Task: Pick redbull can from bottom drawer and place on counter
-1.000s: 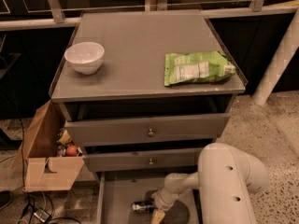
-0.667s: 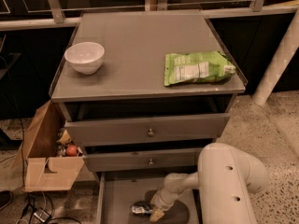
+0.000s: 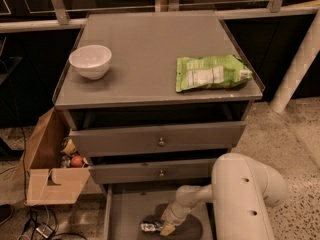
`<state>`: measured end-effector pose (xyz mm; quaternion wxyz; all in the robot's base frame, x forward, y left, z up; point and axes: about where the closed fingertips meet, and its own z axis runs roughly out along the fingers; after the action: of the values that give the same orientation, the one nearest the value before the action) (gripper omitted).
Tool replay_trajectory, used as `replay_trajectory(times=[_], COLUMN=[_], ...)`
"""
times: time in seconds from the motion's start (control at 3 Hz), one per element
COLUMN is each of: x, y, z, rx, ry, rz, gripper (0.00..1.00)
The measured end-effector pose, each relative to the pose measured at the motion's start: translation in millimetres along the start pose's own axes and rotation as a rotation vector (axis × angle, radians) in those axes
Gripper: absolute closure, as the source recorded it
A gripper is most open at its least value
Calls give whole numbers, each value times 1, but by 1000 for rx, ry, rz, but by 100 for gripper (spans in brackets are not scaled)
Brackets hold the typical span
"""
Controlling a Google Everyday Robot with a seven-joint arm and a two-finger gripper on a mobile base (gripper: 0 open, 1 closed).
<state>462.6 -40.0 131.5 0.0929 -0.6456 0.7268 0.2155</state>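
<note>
The redbull can (image 3: 148, 227) lies on its side in the open bottom drawer (image 3: 130, 206), near the frame's lower edge. My gripper (image 3: 164, 228) is down inside that drawer, right against the can's right end, at the end of the white arm (image 3: 240, 194) that reaches in from the lower right. The counter (image 3: 150, 44) is the grey cabinet top above.
A white bowl (image 3: 90, 61) stands at the counter's left and a green snack bag (image 3: 210, 72) lies at its right. Two knobbed upper drawers (image 3: 160, 140) are partly pulled out above the gripper. A cardboard box (image 3: 47, 169) with items stands on the floor to the left.
My gripper has dropped slightly and nearly closed at the can. The can has barely shifted in the drawer.
</note>
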Motion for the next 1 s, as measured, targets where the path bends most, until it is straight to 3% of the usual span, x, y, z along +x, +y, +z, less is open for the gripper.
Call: replay_trajectory(times=[0.33,1.0], x=[0,-15], y=[0,20], z=[0,-43], rx=[0,0], ry=[0,-33], rz=[0,-8], gripper=[100,100])
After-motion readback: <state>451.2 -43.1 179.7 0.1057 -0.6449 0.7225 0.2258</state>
